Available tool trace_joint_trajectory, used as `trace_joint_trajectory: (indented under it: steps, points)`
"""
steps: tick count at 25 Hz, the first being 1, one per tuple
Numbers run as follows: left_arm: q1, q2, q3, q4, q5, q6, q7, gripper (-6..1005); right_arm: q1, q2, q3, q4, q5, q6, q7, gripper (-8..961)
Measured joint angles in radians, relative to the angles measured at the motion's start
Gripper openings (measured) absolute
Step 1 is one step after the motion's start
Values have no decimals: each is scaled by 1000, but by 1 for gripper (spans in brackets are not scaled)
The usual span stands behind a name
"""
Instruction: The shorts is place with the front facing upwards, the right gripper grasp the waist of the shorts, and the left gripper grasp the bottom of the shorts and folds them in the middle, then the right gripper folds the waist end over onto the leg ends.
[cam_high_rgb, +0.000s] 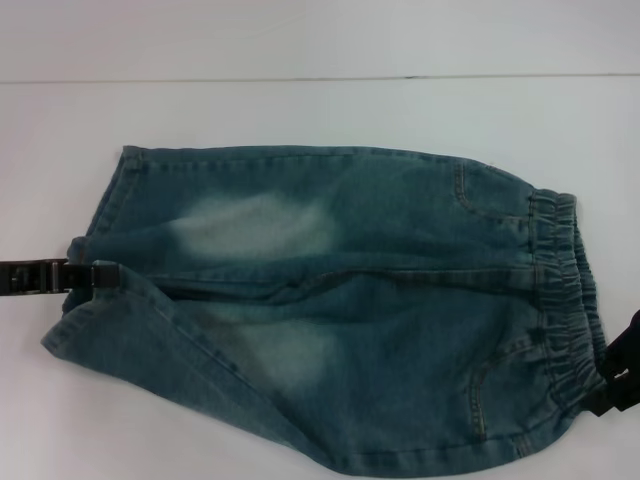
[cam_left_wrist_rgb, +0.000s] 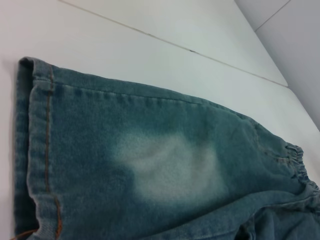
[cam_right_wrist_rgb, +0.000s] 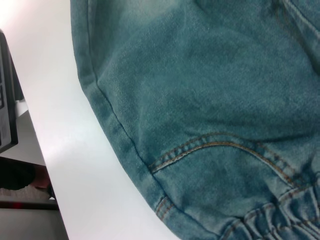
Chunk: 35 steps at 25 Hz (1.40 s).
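Shorts (cam_high_rgb: 330, 310) sprawl over a plain white surface (cam_high_rgb: 300, 110). Left tool (cam_high_rgb: 100, 276) pokes the hems mid-left, right tool (cam_high_rgb: 612, 385) sits lower right; left grips the shorts, can't tell right's grip.

The head camera looks down from above at the whole blue-green denim shorts (cam_high_rgb: 330, 310) on the white table (cam_high_rgb: 300, 110). The 2 wrist cameras sit close, one by the stitched leg hems (cam_left_wrist_rgb: 42, 150), one by the ruffled waistband (cam_right_wrist_rgb: 280, 220).
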Motion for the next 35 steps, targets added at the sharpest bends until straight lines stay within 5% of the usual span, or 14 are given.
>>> trace_joint_trajectory:
  steps: [3, 6, 12, 24, 29, 35]
  points:
    - [1, 2, -1, -3, -11, 2, 1, 27, 0, 0, 0, -3, 0, -1, 2, 475]
    - [4, 7, -1, -10, -23, 6, 1, 27, -2, 2, 1, -5, 0, -2, 0, 227]
    - [6, 11, -1, -13, -37, 14, 5, 27, -7, 2, 40, -5, 0, 0, -3, 39]
    - [-8, 47, 4, -126, -184, -65, 7, 27, -100, -37, 358, 21, 234, 25, -24, 46]
    - [-12, 30, 7, -162, -225, -195, 16, 27, -161, -7, 418, 42, 436, 87, 10, 55]
    - [1, 11, 2, -179, -296, -275, 57, 27, -223, 53, 433, 48, 597, 289, -63, 65]
